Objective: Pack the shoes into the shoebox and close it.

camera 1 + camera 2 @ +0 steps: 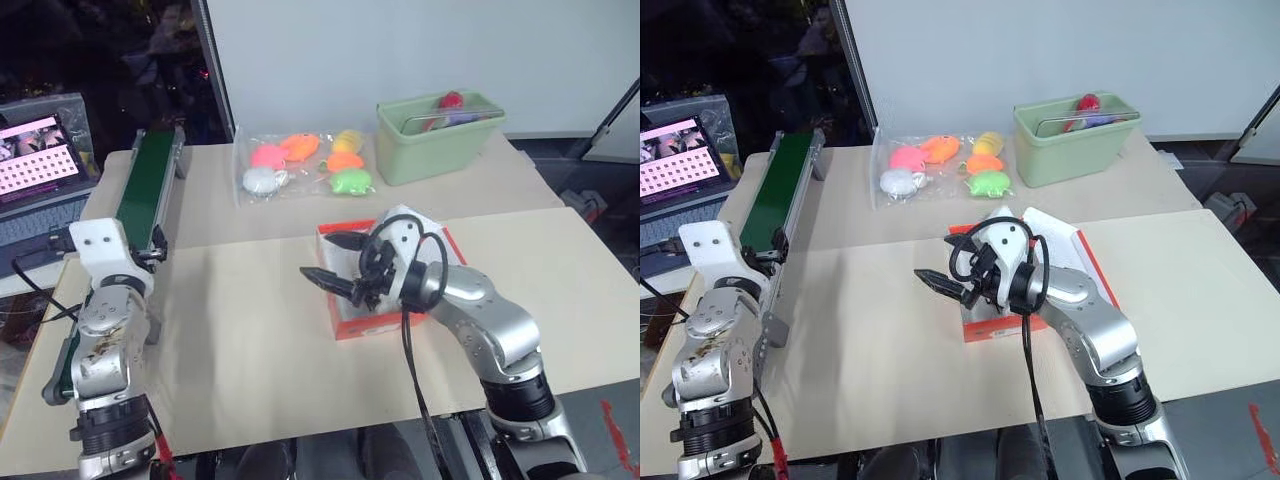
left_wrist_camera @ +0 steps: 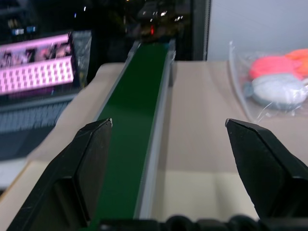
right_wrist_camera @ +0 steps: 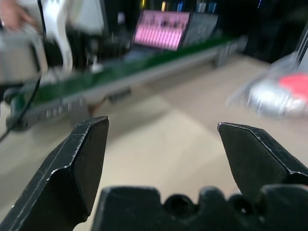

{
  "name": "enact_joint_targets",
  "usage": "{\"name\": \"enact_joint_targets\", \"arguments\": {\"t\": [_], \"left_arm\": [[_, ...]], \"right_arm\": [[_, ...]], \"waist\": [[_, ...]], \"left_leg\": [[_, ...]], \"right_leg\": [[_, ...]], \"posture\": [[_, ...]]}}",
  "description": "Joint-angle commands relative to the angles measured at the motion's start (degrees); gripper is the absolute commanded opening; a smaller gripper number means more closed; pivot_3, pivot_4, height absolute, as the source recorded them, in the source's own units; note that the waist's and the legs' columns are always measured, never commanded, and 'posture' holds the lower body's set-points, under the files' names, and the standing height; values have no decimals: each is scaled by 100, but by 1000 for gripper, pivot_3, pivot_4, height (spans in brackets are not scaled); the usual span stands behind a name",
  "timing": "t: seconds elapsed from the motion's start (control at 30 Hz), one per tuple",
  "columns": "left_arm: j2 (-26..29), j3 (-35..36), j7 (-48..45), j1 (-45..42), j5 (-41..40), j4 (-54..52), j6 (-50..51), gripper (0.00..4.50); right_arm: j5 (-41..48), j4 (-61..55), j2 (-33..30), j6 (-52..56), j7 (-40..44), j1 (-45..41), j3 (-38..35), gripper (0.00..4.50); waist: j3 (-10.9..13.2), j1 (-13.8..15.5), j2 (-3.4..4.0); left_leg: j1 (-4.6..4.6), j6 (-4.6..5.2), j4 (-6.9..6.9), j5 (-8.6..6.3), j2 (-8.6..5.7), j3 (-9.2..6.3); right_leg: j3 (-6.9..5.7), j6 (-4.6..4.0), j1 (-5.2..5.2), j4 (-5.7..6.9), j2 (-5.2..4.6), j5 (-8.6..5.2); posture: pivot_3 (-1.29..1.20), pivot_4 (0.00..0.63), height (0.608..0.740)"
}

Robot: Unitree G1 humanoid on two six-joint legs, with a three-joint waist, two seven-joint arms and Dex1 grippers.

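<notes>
The red shoebox [image 1: 352,328] lies on the table's middle right, white showing within its red rim. My right arm covers most of it, but I can see that its lid stands open. The shoes are hidden. My right gripper [image 1: 320,258] hovers open and empty at the box's left edge, pointing left across the table. The right wrist view shows its fingers [image 3: 86,159] spread wide over bare tabletop. My left gripper [image 2: 168,130] is open and empty at the far left, above the near end of a green conveyor belt [image 2: 134,106].
The green conveyor belt [image 1: 145,190] runs along the table's left side, with a laptop [image 1: 35,150] beyond it. A clear bag of coloured plastic toys [image 1: 305,165] and a pale green tub [image 1: 440,135] stand at the back. The table's front edge is near.
</notes>
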Motion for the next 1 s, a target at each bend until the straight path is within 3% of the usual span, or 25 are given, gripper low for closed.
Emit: {"name": "enact_joint_targets", "arguments": {"t": [0.03,0.37,0.67,1.0], "left_arm": [[206,193,-142,-27,-111,112,-5,4064],[290,313,-218,112,-284,240,95,4282],[532,247,-240,-37,-264,505,238,4282],[574,173,-275,-95,-301,520,301,4282]], "right_arm": [[-178,42,-34,-453,170,37,158,4286],[102,64,-12,-316,441,135,162,4478],[568,191,-138,-678,1393,451,87,4478],[245,591,-528,-878,1987,499,442,4478]], "waist": [[1,-5,-1],[1,-7,-1],[1,4,-1],[1,-1,-2]], "left_leg": [[17,0,0,0,2,2],[28,2,-1,-16,6,-8],[28,5,-1,-26,8,-6],[30,3,-2,-30,11,-1]], "right_leg": [[-3,1,21,-3,3,-1],[-1,4,29,-8,4,-3],[-2,8,28,-11,4,-7],[-3,9,26,-12,3,-8]], "posture": [[0,150,740],[0,150,740],[0,150,740],[0,150,740]]}}
